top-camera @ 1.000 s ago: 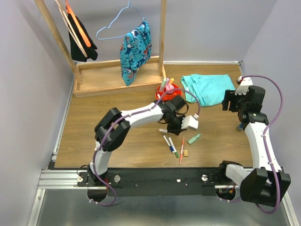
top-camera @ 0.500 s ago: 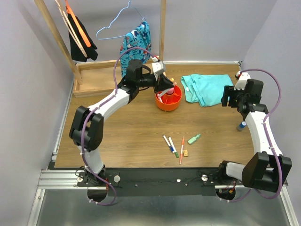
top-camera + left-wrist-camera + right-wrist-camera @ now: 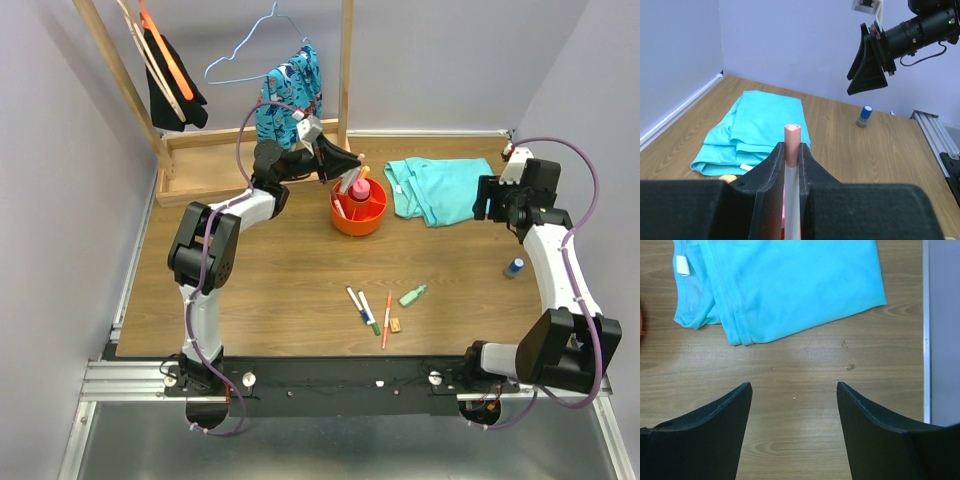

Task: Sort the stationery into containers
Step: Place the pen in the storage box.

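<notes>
Left wrist: left pincer [image 3: 791, 148] grips pink-tipped pen [image 3: 792, 131] by orange bowl [image 3: 362, 224]; right pincer [image 3: 792, 390] wide, empty. Next, likely: lower, release into bowl.

Orange-red bowl [image 3: 358, 226], white pen [image 3: 792, 175] tipped pink, turquoise cloth [image 3: 440, 190], blue garment [image 3: 285, 105] with multicoloured print

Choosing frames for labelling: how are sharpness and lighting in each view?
Top external: evenly lit, sharp, loose pens tiny. Left wrist: left hand dark and soft up close, teal cloth beyond crisp. Right wrist: right hand featureless black, table grain sharp.
</notes>
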Motion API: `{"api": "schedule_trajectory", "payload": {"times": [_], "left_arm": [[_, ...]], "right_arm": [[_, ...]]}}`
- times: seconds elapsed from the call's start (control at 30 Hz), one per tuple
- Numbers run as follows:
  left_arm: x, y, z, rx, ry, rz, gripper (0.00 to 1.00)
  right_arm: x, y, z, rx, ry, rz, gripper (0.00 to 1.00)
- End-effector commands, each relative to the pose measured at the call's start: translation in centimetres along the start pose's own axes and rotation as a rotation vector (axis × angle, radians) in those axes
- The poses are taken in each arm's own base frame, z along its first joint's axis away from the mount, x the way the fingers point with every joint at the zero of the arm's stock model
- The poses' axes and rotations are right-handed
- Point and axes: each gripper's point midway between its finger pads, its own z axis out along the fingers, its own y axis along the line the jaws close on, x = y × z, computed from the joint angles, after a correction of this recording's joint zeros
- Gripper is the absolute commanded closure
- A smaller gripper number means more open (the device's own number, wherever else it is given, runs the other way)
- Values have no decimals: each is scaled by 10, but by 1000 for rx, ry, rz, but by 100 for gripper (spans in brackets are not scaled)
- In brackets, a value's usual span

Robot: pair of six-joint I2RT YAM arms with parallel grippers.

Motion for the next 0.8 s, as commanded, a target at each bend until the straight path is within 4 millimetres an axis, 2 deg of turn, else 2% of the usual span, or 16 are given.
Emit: {"api": "schedule_trajectory", "payload": {"times": [0.0, 0.17, 0.3, 0.4, 0.57, 0.77], "left_arm": [[16, 10, -10, -11, -42, -19, 91], [38, 21, -16, -35, -48, -56, 91], [62, 38, -18, -58, -40, -81, 91], [71, 45, -21, -72, -39, -97, 91], [74, 46, -33, -82, -42, -116, 89], [75, 35, -42, -78, -42, -117, 85]], "right_arm": [[9, -10, 0, 42, 52, -22, 23], [11, -14, 1, 52, 81, -42, 23], [10, -18, 4, 60, 99, -55, 23], [15, -18, 11, 57, 120, -61, 23], [14, -19, 15, 53, 124, -64, 23], [20, -16, 15, 45, 127, -55, 23]]}}
